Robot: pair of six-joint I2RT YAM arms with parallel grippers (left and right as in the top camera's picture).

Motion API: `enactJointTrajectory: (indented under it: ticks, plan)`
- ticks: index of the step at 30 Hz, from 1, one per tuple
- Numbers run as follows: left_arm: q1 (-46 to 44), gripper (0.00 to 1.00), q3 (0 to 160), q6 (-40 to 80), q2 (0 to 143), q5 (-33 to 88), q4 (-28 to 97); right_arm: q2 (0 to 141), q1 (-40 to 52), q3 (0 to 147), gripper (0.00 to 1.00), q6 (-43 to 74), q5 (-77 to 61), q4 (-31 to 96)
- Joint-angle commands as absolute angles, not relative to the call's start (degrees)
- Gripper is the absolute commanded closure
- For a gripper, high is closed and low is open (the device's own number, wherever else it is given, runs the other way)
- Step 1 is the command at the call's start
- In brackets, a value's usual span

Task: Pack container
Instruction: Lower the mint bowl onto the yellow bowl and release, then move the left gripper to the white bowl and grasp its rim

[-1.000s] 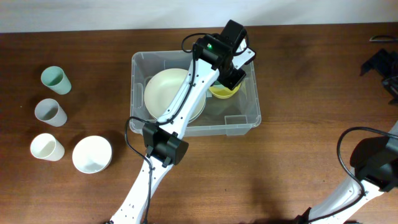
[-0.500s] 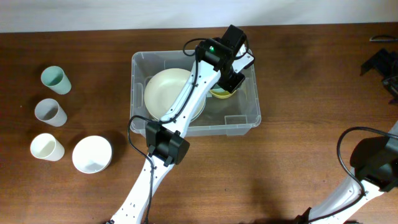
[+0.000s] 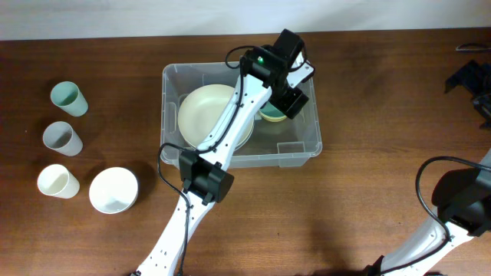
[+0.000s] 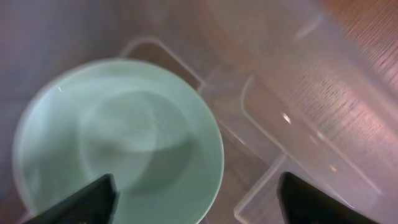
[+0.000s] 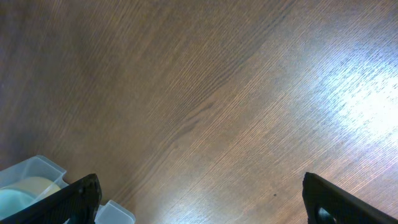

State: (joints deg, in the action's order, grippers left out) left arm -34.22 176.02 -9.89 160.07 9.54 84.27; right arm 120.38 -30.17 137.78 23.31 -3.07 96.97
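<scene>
Container point(image 3: 295, 152) sits mid-desk point(image 3: 368, 92), its long axis running left to right across the overhead view. It holds a cream bowl point(image 3: 207, 111) in its left half and a green bowl point(image 3: 270, 116) in its far right corner. Left claw point(image 4: 196, 202) hangs inside that corner, directly over the green bowl. Its fingers are spread wide and grip nothing; the wrist view shows the bowl lying below them, with its right half in the gap between them. Right claw point(image 5: 199, 202) is spread wide too and holds nothing, over bare desk well off to the container's right. What looks left to pack lies on the other side: three cups point(image 3: 61, 138) in a column and a white bowl point(image 3: 113, 190), all well to the left of the container. So the next piece lies leftward from the left claw, across the whole length of the container and past its left wall. The left arm is plainly the nearer one; the right would have to reach over the container. The claw probably needs to rise clear of the rim before it swings left, since the arm lies over the cream bowl.
</scene>
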Motion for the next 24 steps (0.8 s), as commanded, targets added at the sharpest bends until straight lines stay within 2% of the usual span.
enactJointTrajectory:
  ticks: [1, 5, 9, 15, 19, 24]
  plan:
    - [-32.7, 0.04, 179.9, -8.1, 153.0, 2.6, 84.6, 120.2, -30.0, 137.8, 0.01, 22.9, -3.2, 97.1]
    - [-29.9, 0.01, 179.9, -2.2, 145.6, -11.0, 88.7, 120.2, -30.0, 137.8, 0.01, 22.9, -3.2, 97.1]
    - [-24.9, 0.01, 179.9, 8.0, 139.3, -17.6, 96.8, 120.2, -30.0, 137.8, 0.01, 22.9, -3.2, 97.1]
    - [-15.3, 0.01, 178.9, 10.5, 132.9, -4.8, 96.7, 120.2, -30.0, 137.8, 0.01, 22.9, -3.2, 97.1]
    - [-10.5, 0.01, 174.5, 9.4, 130.0, -3.8, 96.7, 120.2, -30.0, 137.8, 0.01, 22.9, -3.2, 97.1]
    - [-6.4, 0.01, 157.9, 9.4, 124.1, -3.9, 96.7, 120.2, -30.0, 137.8, 0.01, 22.9, -3.2, 97.1]
